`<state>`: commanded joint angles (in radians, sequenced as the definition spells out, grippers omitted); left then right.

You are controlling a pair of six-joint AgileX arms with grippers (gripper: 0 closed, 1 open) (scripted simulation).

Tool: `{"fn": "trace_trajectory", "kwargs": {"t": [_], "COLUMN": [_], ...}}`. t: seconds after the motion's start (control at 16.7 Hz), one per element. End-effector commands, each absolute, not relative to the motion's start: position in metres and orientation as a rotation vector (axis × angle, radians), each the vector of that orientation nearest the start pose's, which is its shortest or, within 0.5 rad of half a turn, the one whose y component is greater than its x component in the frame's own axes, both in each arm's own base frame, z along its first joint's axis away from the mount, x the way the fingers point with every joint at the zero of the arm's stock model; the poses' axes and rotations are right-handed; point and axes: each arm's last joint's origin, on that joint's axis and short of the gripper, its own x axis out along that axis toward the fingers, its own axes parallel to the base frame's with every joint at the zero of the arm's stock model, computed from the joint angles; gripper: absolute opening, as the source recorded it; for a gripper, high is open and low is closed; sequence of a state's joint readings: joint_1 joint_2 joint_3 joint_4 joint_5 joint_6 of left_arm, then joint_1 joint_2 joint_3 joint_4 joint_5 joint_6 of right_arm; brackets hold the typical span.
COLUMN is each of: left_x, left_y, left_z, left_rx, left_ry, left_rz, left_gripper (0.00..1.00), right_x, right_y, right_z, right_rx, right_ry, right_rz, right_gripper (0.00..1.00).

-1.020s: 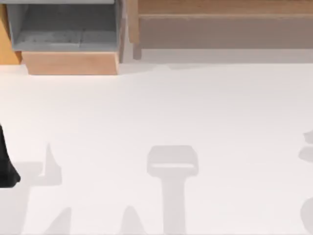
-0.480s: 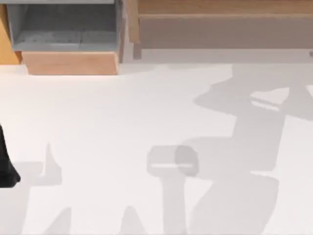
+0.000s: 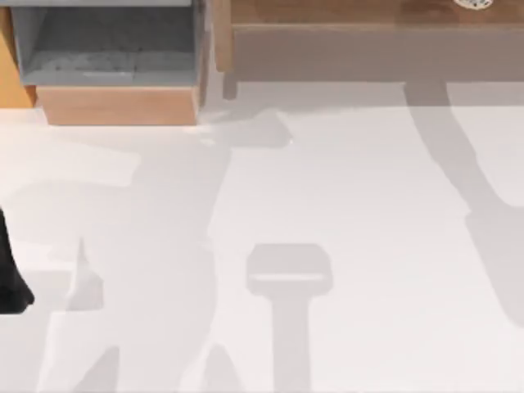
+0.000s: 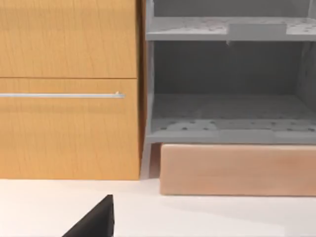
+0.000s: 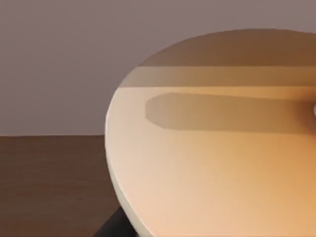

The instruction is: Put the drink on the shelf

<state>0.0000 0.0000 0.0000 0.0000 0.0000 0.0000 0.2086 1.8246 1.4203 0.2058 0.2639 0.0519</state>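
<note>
Top view: drink [image 3: 475, 3] on shelf [image 3: 344, 11].

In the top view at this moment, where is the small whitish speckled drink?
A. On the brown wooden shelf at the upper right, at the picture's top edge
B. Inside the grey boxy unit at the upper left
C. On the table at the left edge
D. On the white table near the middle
A: the drink shows as a whitish speckled round shape over the brown plank of the shelf at the top view's upper right.

text: none readable | labels: none | numbers: none
</note>
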Motion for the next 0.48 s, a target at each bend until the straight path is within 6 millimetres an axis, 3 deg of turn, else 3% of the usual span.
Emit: {"fn": "trace_trajectory", "kwargs": {"t": [0.18, 0.48], "left_x": [0.106, 0.106], "left_y": [-0.001, -0.001], "left_z": [0.16, 0.16], "left_rx": [0.0, 0.0], "left_ry": [0.0, 0.0], "left_rz": [0.0, 0.0], "left_gripper": [1.0, 1.0], "right_x": [0.424, 0.424], "right_y": [0.11, 0.109], "right_z": [0.312, 0.311], "right_rx": [-0.006, -0.003], "right_ry": [0.163, 0.163], "right_rz": [-0.013, -0.012], "right_gripper": [0.0, 0.0]}}
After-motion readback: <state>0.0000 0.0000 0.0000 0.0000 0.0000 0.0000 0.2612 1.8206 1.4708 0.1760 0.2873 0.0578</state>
